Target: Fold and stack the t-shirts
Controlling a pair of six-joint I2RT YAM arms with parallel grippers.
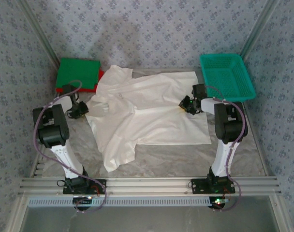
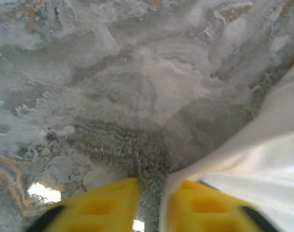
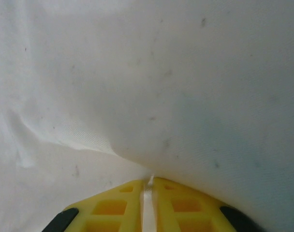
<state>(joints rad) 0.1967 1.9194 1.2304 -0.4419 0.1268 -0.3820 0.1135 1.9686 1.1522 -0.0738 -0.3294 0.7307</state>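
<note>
Right hand (image 3: 148, 182) is clamped on the off-white t-shirt (image 1: 152, 111) at frame right, while left hand (image 2: 152, 187) is held slightly parted at its opposite edge.

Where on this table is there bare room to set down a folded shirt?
Best is the near strip of the table, between the white t-shirt's front edge and the metal rail, right of its near sleeve. A narrower strip lies right of the right arm, in front of the teal basket. The back left is crowded: the green shirt on the red shirt.
</note>
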